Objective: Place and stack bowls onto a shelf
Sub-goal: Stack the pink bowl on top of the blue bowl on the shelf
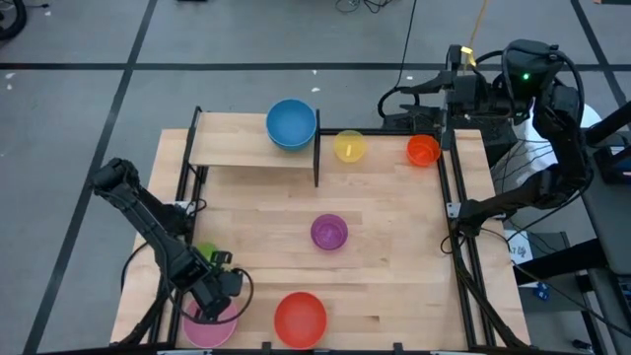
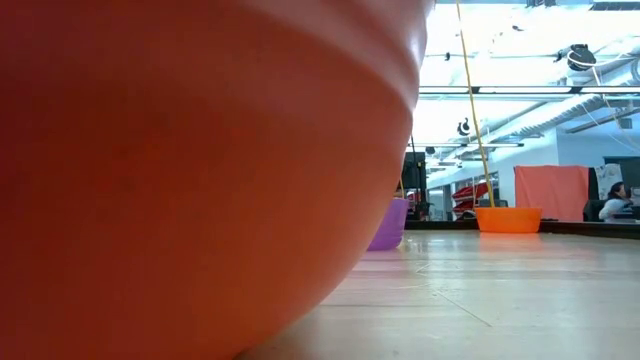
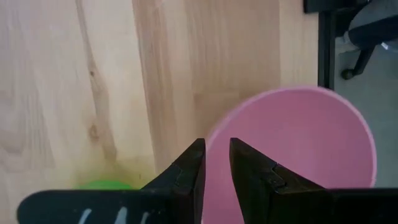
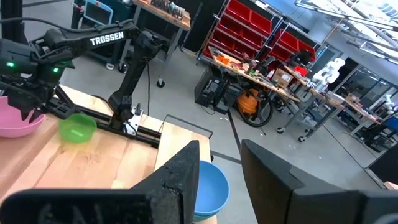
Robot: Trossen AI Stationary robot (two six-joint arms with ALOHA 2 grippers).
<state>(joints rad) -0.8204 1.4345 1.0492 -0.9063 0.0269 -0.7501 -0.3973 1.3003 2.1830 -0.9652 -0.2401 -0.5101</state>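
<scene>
While the right gripper [image 4: 217, 180] waits part-open beyond the table's far edge, the left gripper [image 3: 216, 165] hovers part-open above the pink bowl, holding nothing.

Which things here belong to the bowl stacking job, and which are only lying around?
Job: shelf, blue bowl, yellow bowl, orange bowl, purple bowl, red bowl, pink bowl, green bowl.
Not the job: red storage bins, orange screen, cables beside the table.

Two dark jointed arms — the left arm [image 4: 93, 41] carries white "TROSSEN" lettering, the right arm [image 1: 532, 84] a small green light. Black cables loop off both. Each ends in flat black fingers [image 3: 186, 171] — matte, wedge-shaped.
</scene>
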